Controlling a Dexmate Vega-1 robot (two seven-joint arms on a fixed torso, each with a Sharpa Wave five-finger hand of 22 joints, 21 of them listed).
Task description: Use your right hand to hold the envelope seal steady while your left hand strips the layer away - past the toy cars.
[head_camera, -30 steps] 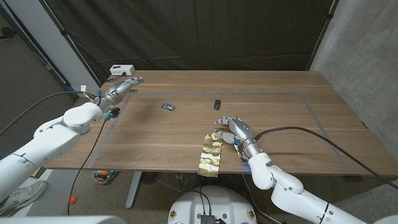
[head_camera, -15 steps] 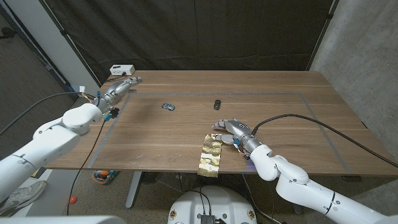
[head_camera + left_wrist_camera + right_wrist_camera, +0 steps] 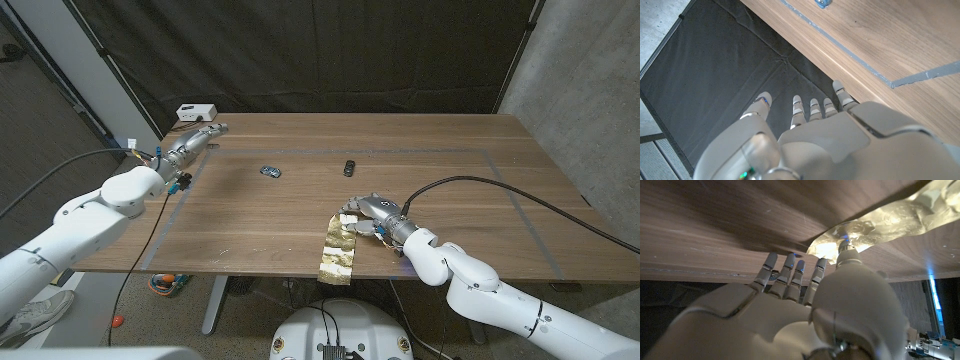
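Spanning the scene: the wooden table [image 3: 300, 215] is carrying everything, with grey tape lines marking a rectangle on it.
Left arm: it is staying stretched to the table's far left corner, unchanged from 1 second ago; the left hand [image 3: 196, 140] is reaching past the edge, fingers straight and apart, holding nothing.
Right arm: it is swinging lower and further right than before, elbow now out toward the near edge.
Right hand [image 3: 372, 213]: it is turning toward the gold envelope [image 3: 338, 247], its fingers [image 3: 790, 270] spread and its thumb tip touching the crinkled foil's upper end.
Envelope: it is lying at the near edge, overhanging it.
Toy cars: 2, a blue car [image 3: 270, 171] and a black car [image 3: 349, 166], are sitting beyond the envelope, unmoved.
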